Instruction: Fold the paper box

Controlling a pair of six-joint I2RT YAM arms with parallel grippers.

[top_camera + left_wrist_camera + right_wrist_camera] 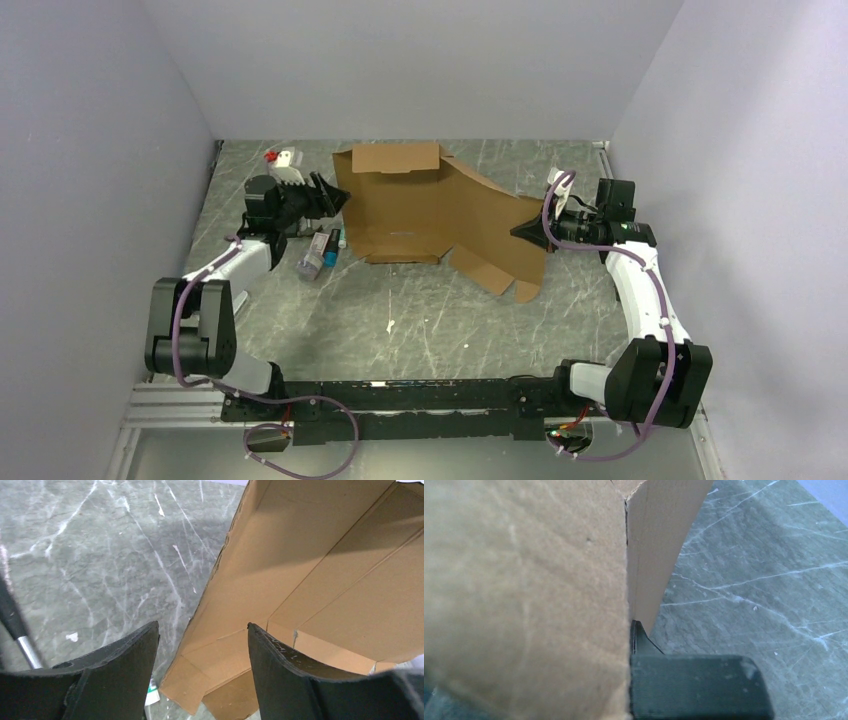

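Note:
The paper box is a brown cardboard sheet, partly folded, at the back middle of the table. Its back wall stands up and its right panel slopes toward the right arm. My left gripper hovers open at the box's left edge. In the left wrist view both dark fingers stand wide apart, and the box's cardboard lies beyond the gap, gripped by neither. My right gripper is shut on the right panel's edge. In the right wrist view the cardboard hides one finger, and the other finger presses against it.
Small bottles and tubes lie on the table just left of the box, under the left arm. A white item with red parts sits at the back left. A white scrap lies mid-table. Grey walls close in on three sides.

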